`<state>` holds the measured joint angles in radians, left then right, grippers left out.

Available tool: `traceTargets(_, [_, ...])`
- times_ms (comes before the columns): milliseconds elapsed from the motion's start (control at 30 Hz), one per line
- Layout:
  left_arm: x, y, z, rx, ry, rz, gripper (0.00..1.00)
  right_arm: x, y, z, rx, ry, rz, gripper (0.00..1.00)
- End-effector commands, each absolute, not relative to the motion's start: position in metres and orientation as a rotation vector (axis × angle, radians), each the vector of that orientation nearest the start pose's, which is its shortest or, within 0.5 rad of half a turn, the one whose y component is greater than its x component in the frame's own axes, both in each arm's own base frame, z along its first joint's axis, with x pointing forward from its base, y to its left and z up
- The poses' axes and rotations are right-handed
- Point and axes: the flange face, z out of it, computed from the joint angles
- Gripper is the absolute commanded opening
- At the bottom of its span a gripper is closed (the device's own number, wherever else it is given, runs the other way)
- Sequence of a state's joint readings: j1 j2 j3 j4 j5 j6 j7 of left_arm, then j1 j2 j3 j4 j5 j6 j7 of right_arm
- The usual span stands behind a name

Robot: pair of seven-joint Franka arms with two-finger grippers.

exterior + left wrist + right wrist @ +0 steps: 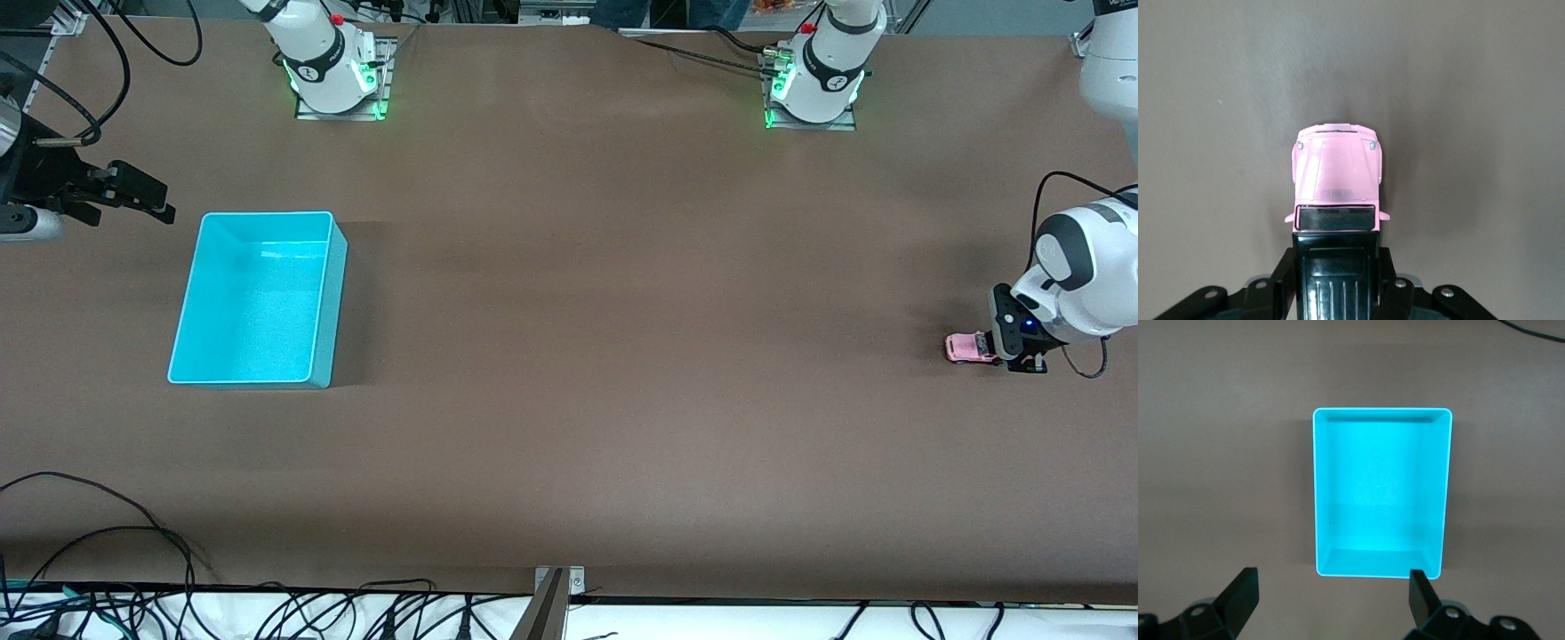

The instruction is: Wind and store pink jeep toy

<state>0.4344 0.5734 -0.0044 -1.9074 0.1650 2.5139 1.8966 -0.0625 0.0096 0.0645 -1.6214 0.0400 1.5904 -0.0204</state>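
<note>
The pink jeep toy [967, 347] stands on the brown table at the left arm's end, its pink hood [1337, 167] pointing away from the wrist camera. My left gripper [994, 342] is shut on the jeep's black rear roof [1336, 277], one finger [1279, 280] on each side, down at table level. The turquoise bin [331, 293] stands empty toward the right arm's end. My right gripper [147, 200] hangs open in the air beside the bin, its fingers [1241, 593] wide apart with nothing between them; the bin [1318, 487] is in the middle of that wrist view.
Cables lie along the table edge nearest the front camera [133, 551]. A metal bracket [556, 587] sits at that edge's middle. The two arm bases [338, 76] stand at the edge farthest from the camera.
</note>
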Motion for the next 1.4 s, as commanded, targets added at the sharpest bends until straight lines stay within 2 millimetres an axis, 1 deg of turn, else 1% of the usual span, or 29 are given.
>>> traceTargets(0, [0.554,0.284,0.162,-2.145,2.281,0.183,0.17,0.559,0.003,0.602,-3.104,-0.046,0.051,1.0])
traceTargets(100, [0.555,0.289,0.166,-2.154,2.278,0.191,0.19,0.559,0.003,0.602,-3.104,-0.046,0.051,1.0])
traceTargets(133, [0.557,0.29,0.168,-2.154,2.279,0.193,0.24,0.559,0.003,0.602,-3.104,-0.046,0.051,1.0])
traceTargets(167, [0.558,0.292,0.171,-2.162,2.281,0.199,0.39,0.559,0.003,0.602,-3.104,-0.046,0.051,1.0])
traceTargets(200, [0.559,0.293,0.176,-2.164,2.282,0.206,0.73,0.559,0.003,0.602,-3.104,-0.046,0.051,1.0])
traceTargets(233, [0.56,0.297,0.181,-2.177,2.28,0.216,1.0,0.559,0.003,0.602,-3.104,-0.046,0.051,1.0])
traceTargets(333, [0.573,0.296,0.199,-2.197,2.295,0.244,1.0,0.559,0.003,0.602,-3.104,-0.046,0.051,1.0])
traceTargets(500, [0.594,0.307,0.25,-2.261,2.295,0.299,1.0,0.559,0.003,0.602,-3.104,-0.046,0.051,1.0])
traceTargets(567, [0.601,0.304,0.271,-2.258,2.298,0.308,1.0,0.559,0.003,0.602,-3.104,-0.046,0.051,1.0])
traceTargets(700, [0.607,0.304,0.31,-2.256,2.275,0.308,1.0,0.559,0.003,0.602,-3.104,-0.046,0.051,1.0])
traceTargets(800, [0.611,0.299,0.335,-2.262,2.255,0.295,1.0,0.559,0.003,0.602,-3.104,-0.046,0.051,1.0])
traceTargets(833, [0.613,0.297,0.339,-2.268,2.25,0.294,1.0,0.559,0.003,0.602,-3.104,-0.046,0.051,1.0])
traceTargets(967, [0.626,0.272,0.356,-2.341,2.214,0.27,1.0,0.559,0.003,0.602,-3.104,-0.046,0.051,1.0])
traceTargets(1100, [0.647,0.238,0.374,-2.338,2.192,0.205,1.0,0.559,0.003,0.602,-3.104,-0.046,0.051,1.0])
traceTargets(1133, [0.651,0.232,0.38,-2.341,2.179,0.191,1.0,0.559,0.003,0.602,-3.104,-0.046,0.051,1.0])
traceTargets(1300, [0.663,0.202,0.391,-2.404,2.094,0.147,1.0,0.559,0.003,0.602,-3.104,-0.046,0.051,1.0])
traceTargets(1367, [0.669,0.192,0.399,-2.431,2.049,0.122,1.0,0.559,0.003,0.602,-3.104,-0.046,0.051,1.0])
